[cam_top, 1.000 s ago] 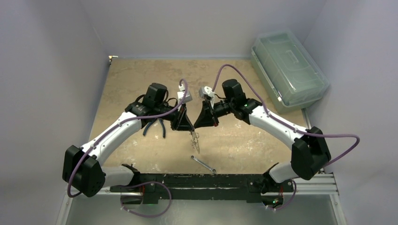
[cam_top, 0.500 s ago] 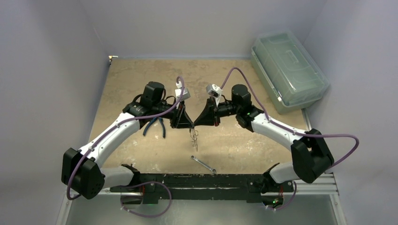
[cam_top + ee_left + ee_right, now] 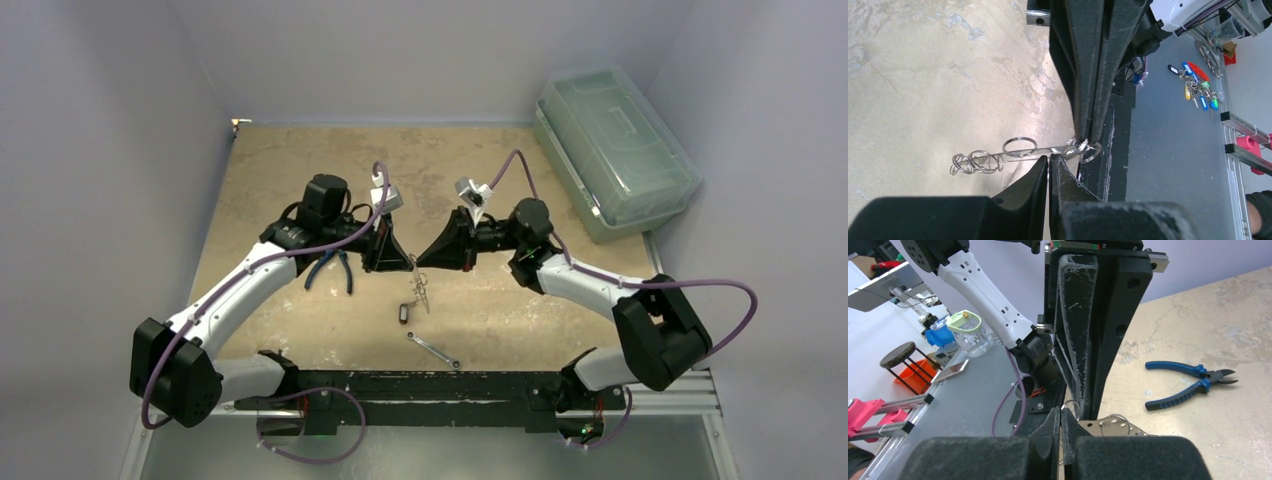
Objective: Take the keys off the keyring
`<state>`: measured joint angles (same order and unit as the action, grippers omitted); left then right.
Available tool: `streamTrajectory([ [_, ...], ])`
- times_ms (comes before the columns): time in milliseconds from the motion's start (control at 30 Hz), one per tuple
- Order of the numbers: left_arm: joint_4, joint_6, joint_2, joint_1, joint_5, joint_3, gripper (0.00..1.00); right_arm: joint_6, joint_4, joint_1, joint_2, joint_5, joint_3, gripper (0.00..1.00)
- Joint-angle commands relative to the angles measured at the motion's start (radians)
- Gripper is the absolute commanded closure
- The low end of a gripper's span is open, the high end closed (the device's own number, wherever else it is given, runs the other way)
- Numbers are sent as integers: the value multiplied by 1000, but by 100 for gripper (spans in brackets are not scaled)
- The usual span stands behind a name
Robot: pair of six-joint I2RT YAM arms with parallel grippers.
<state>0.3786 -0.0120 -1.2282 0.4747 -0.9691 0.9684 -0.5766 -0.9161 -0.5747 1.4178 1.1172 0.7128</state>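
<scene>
I'd say the job is well under way. Both arms meet in mid-air over the tan, mottled tabletop (image 3: 290, 170), and the bunch hangs between them. The left gripper (image 3: 1049, 161) is pinched tight on what looks like the end of the flat metal strip that carries the rings. The right gripper (image 3: 1086, 141) is clamped just beside it, seemingly on the thin silver wire keyring (image 3: 1090, 153). A chain of further little silver rings (image 3: 975, 162) trails off the far end. Whether the key is already off its ring I can't tell. A small dark oblong piece (image 3: 404, 312) shows under the bunch. It looks like a key and may be one already freed, but it is too small to tell.
</scene>
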Motion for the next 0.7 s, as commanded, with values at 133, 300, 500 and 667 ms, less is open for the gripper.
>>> streamTrajectory([
  [133, -58, -32, 0, -11, -4, 8, 100, -79, -175, 0, -22, 6, -26, 100],
  [300, -18, -5, 11, -21, 5, 1, 100, 2, -53, 54, -43, 9, -23, 100],
  [500, 0, 7, -1, -45, 24, 8, 84, 32, 41, 121, -62, 30, -13, 100],
  [667, 31, 7, -21, -75, 59, 24, 51, 34, 118, 206, -97, 17, -47, 100],
])
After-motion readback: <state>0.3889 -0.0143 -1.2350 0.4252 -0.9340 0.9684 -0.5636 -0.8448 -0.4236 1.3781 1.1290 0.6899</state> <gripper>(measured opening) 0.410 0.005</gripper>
